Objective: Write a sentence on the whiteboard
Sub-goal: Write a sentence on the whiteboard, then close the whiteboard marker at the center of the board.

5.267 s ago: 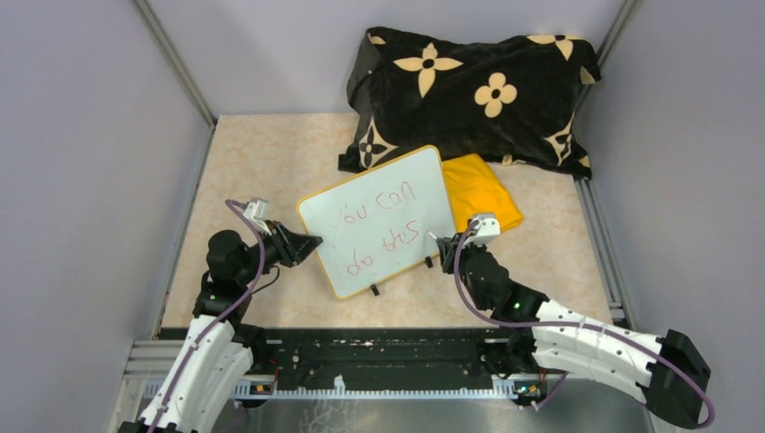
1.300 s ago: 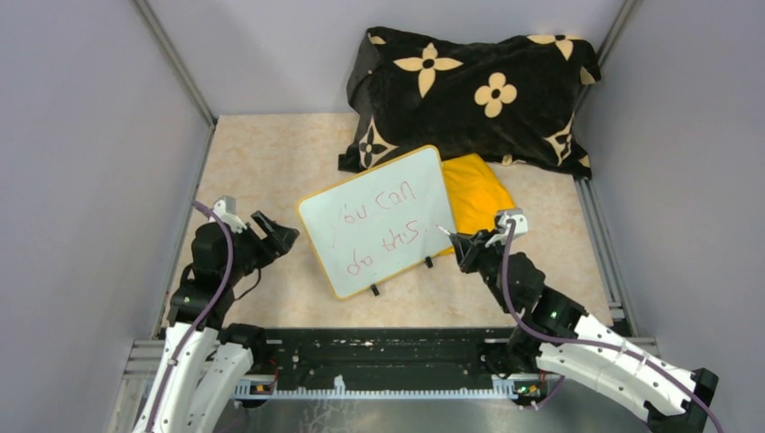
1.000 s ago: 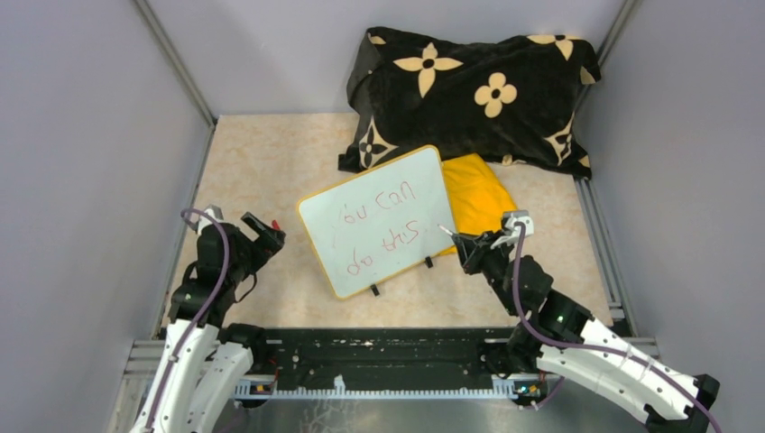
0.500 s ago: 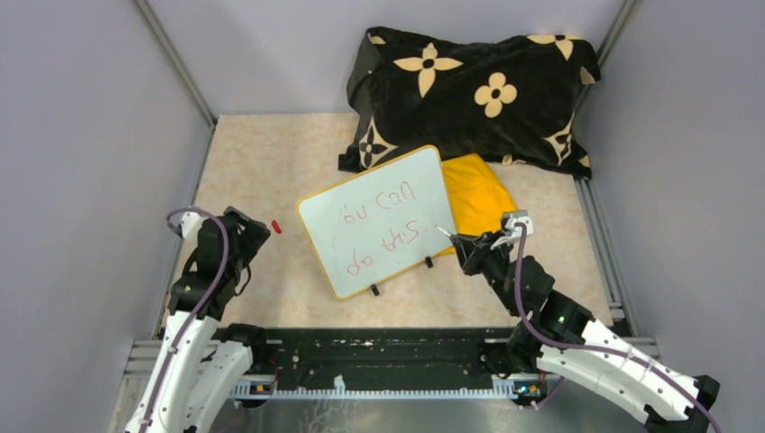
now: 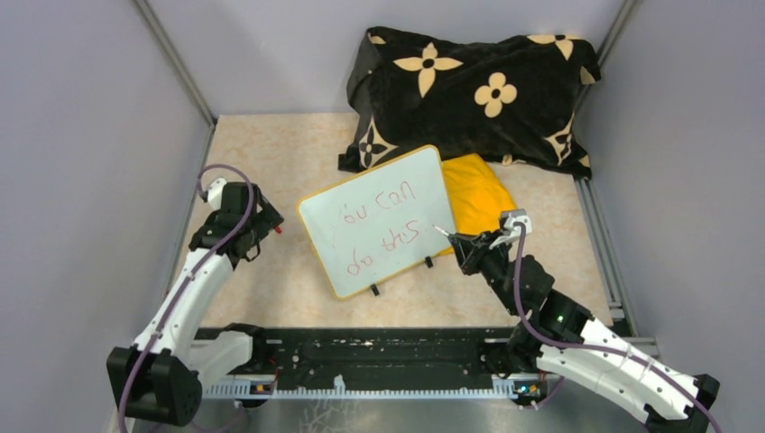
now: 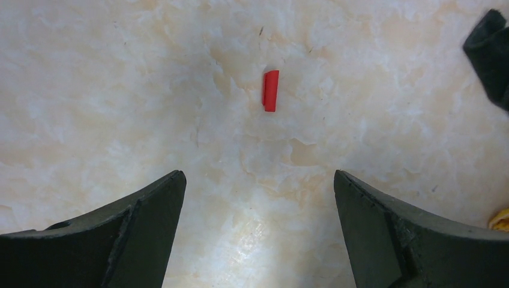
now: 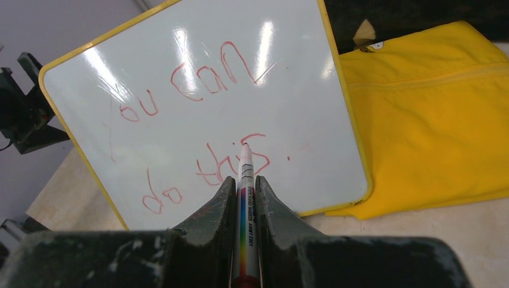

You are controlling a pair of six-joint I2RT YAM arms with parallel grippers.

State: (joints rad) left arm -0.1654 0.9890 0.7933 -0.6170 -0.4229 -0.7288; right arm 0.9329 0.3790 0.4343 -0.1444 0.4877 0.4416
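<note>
We note the whiteboard [image 5: 379, 221] resting mid-counter [image 5: 262, 153], with the red sentence [image 7: 204, 120] "you can do this" on it. The right gripper [image 7: 244, 180] clamps a marker [image 7: 245, 165], its tip over the board. The left gripper [image 6: 258, 180] is spread wide and empty above a red cap [image 6: 271, 90].

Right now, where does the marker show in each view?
Top external: the marker pokes from the right gripper, at the whiteboard's right edge.
Left wrist: not in it.
Right wrist: bottom centre, clamped between the fingers, tip over the sentence.
Shared landmark: the yellow cloth beside the whiteboard, in both those views.
</note>
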